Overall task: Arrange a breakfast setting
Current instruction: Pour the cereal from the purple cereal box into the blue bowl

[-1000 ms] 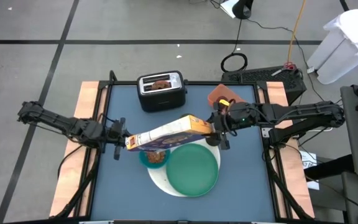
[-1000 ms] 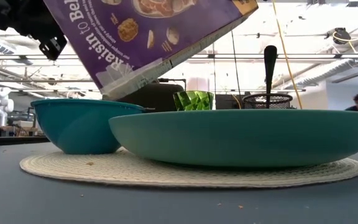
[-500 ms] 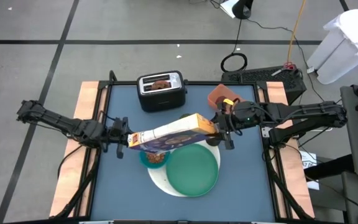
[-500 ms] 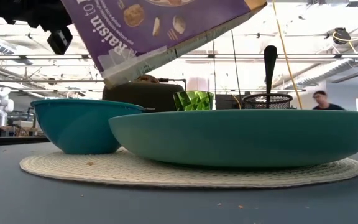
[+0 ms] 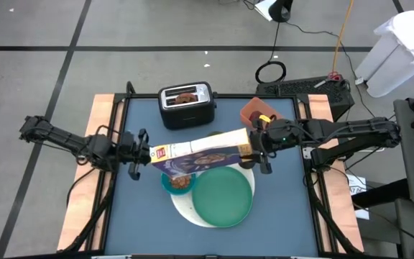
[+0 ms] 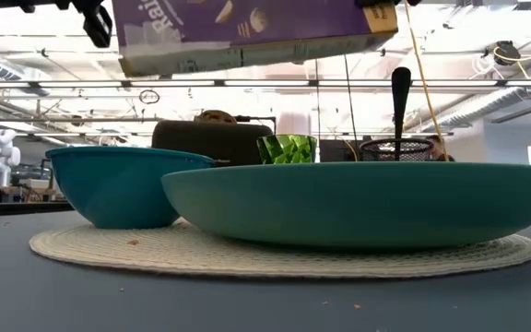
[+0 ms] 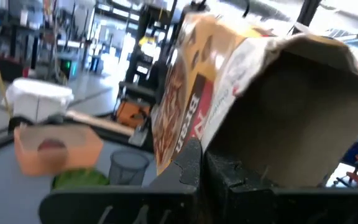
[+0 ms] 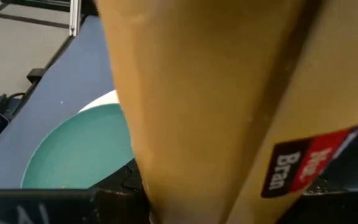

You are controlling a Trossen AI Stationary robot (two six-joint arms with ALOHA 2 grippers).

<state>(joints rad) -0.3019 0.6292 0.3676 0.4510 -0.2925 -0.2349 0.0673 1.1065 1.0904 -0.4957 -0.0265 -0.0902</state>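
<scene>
A purple and yellow cereal box (image 5: 201, 151) hangs level above the blue bowl (image 5: 180, 183), which holds brown cereal. The bowl and the large green plate (image 5: 223, 196) stand on the white round disc (image 5: 184, 210). My left gripper (image 5: 139, 151) is shut at the box's open left end. My right gripper (image 5: 256, 150) is shut on its right end. In the low view the lime cup (image 6: 287, 148) and the small black cup (image 6: 396, 148) with the spoon (image 6: 400, 92) stand behind the plate. The bagel (image 5: 186, 95) sticks out of the toaster. The dark-red fruit (image 7: 51, 145) lies in the orange tray. My left gripper pinches the rim of the box's open end (image 7: 211, 138) between its two fingers, coming level from the table's left. That end is lifted clear above the bowl. My right gripper pinches the box's closed right end (image 8: 185, 155) between its two fingers, one on each broad side, coming slanting down from the table's right. The fingers lie across the box. The box hangs level and clear of everything below.
The black toaster (image 5: 186, 106) stands at the far edge, left of centre. The orange tray (image 5: 259, 110) lies at the far right, behind my right arm. Bare blue table lies near the front edge and on the left.
The cereal box has tipped back from slanting, open end down over the bowl, to level: its left end has risen while its right end stayed about where it was. My left gripper has gone up with that end.
</scene>
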